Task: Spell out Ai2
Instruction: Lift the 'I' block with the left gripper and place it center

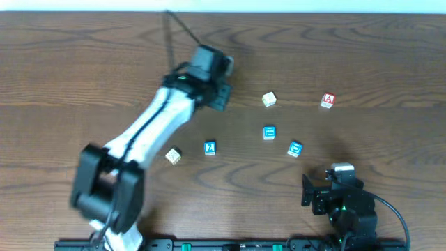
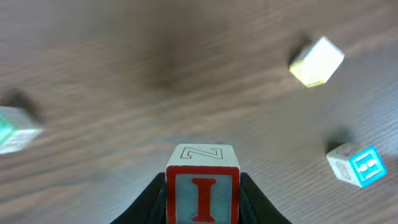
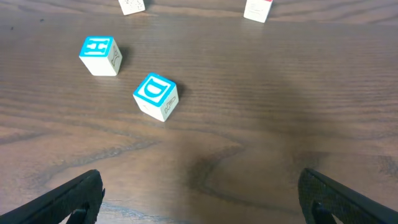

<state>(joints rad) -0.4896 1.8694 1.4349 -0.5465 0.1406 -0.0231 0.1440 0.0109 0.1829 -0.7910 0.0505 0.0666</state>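
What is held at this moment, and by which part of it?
The left gripper holds the I cube by its two side faces; the right gripper holds nothing.

The wooden table [image 1: 83, 70] bears an A cube [image 1: 328, 100], two cream cubes [image 1: 269, 100], two blue cubes [image 1: 269, 132] and, apparently, a 2 cube [image 1: 210, 148].

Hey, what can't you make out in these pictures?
Overhead: the I cube is hidden beneath the left arm.
Left wrist: the left-edge cube is blurred and cropped, marking unreadable.
Right wrist: the top-left cube and top-right cube are cut off by the frame.
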